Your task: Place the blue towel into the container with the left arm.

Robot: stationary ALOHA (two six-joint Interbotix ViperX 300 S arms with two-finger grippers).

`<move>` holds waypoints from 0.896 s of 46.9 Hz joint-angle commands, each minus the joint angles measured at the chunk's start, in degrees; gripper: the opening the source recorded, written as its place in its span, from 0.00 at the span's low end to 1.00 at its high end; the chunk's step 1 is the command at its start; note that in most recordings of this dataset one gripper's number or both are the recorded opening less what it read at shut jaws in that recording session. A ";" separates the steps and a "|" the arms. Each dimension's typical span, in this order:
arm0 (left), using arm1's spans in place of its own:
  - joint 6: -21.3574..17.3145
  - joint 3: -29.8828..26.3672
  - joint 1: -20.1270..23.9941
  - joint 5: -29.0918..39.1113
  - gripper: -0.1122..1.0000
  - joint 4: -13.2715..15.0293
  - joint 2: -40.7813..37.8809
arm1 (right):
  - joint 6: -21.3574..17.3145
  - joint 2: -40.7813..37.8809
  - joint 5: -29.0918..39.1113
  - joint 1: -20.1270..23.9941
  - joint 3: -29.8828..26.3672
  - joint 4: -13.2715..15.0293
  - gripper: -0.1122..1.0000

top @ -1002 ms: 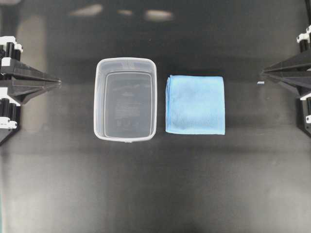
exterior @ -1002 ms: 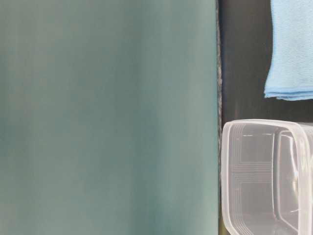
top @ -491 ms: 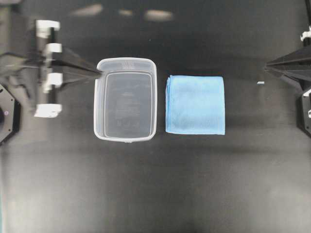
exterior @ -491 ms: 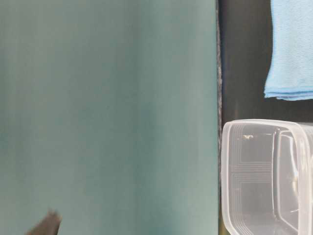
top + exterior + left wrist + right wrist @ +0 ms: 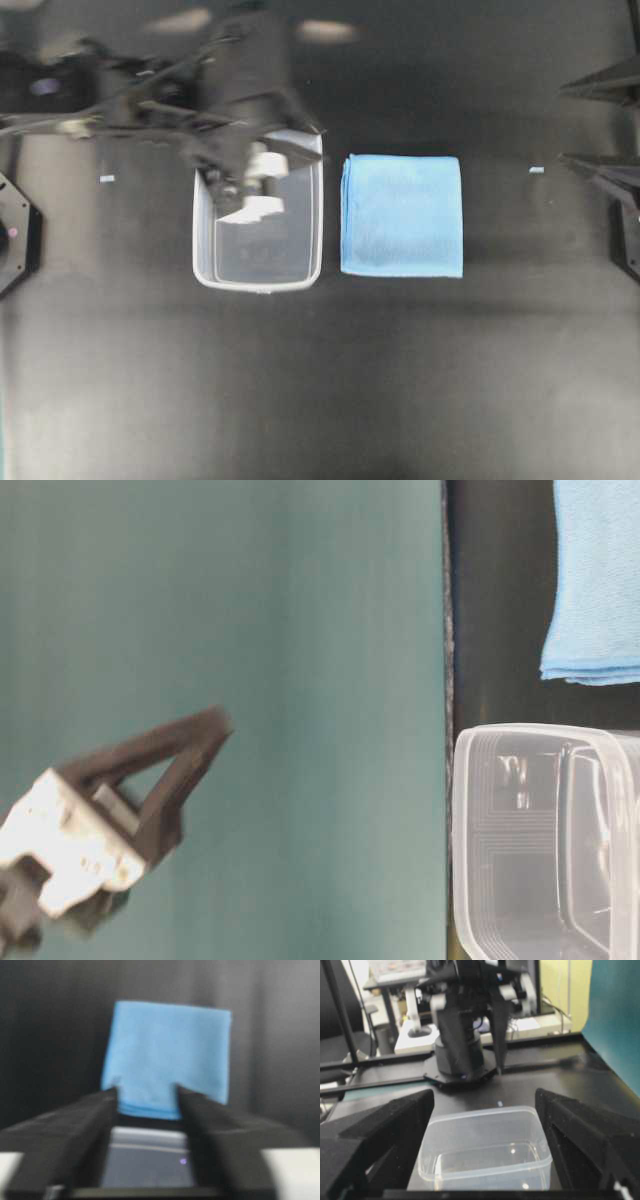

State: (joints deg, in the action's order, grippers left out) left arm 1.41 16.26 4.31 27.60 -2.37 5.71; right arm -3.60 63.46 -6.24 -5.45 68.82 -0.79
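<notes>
Reaching in from the left edge of the overhead view, blurred, the left arm, with the left gripper hanging above the far-left part of the container; jaws apart in the left wrist view, nothing between them, black fingers framing the cloth beyond. Standing upright on the black table, that clear tub, holding nothing, its rim partly hidden under the gripper. Just beside it to the right, not touching, a narrow strip of table between: the blue towel, folded roughly square, lying flat, untouched. Further right, a tiny pale fleck on the tabletop. At the right edge, well apart from the towel, the right gripper, jaws spread wide, clamped on nothing, seen from its own camera as two black fingers flanking the tub.
</notes>
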 commanded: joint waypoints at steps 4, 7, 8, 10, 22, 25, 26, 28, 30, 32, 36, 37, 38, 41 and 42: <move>-0.18 -10.55 -0.79 3.87 0.79 -0.18 -9.67 | -0.26 0.18 -0.09 -0.09 -0.70 -0.26 0.81; -0.44 -14.24 -0.88 6.42 0.89 -0.18 -14.33 | -0.70 0.26 -0.09 -0.09 -0.79 -0.26 0.81; -0.70 -15.12 -0.88 7.21 0.91 -0.18 -15.64 | -0.97 0.18 -0.09 -0.09 -0.79 -0.26 0.81; -1.49 -16.96 -0.97 8.70 0.92 -0.26 -18.37 | -1.32 0.18 -0.09 -0.09 -0.79 -0.26 0.81; -6.06 -26.19 -1.58 12.30 0.90 -0.18 -32.17 | -2.11 0.26 0.00 -0.09 -0.53 -0.26 0.81; -6.06 -27.86 -1.67 13.01 0.90 -0.18 -34.80 | -2.11 0.18 0.00 -0.09 -0.53 -0.26 0.81; -6.06 -28.21 -1.67 13.18 0.90 -0.18 -35.42 | -2.11 0.26 0.00 -0.09 -0.53 -0.26 0.81; -6.15 -28.92 -1.67 13.80 0.90 -0.18 -36.65 | -2.11 0.26 0.00 -0.09 -0.44 -0.26 0.81; -6.15 -29.27 -1.67 14.24 0.90 -0.18 -37.62 | -2.11 0.26 0.00 -0.09 -0.44 -0.26 0.81; -6.24 -29.36 -1.67 14.68 0.90 -0.26 -38.58 | -2.11 0.26 0.00 -0.09 -0.35 -0.26 0.81; -6.50 -29.18 -1.67 14.77 0.90 -0.18 -39.90 | -2.11 0.18 0.18 -0.09 -0.26 -0.26 0.81; -6.50 -29.18 -1.67 14.77 0.90 -0.18 -40.08 | -2.11 0.18 0.26 -0.09 -0.09 -0.26 0.81; -6.59 -29.18 -1.67 14.77 0.90 -0.18 -40.25 | -2.11 0.09 0.35 -0.09 0.00 -0.26 0.80; -6.59 -29.09 -1.93 14.77 0.90 -0.18 -40.61 | -2.11 0.00 0.79 -0.09 0.26 -0.26 0.81; -6.68 -29.09 -2.02 14.77 0.90 -0.18 -40.61 | -2.11 -0.09 0.88 -0.09 0.35 -0.26 0.81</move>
State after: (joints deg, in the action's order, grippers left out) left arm -5.10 -12.30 2.72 42.45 -2.37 -35.07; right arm -5.63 64.07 -5.45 -5.45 69.35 -0.88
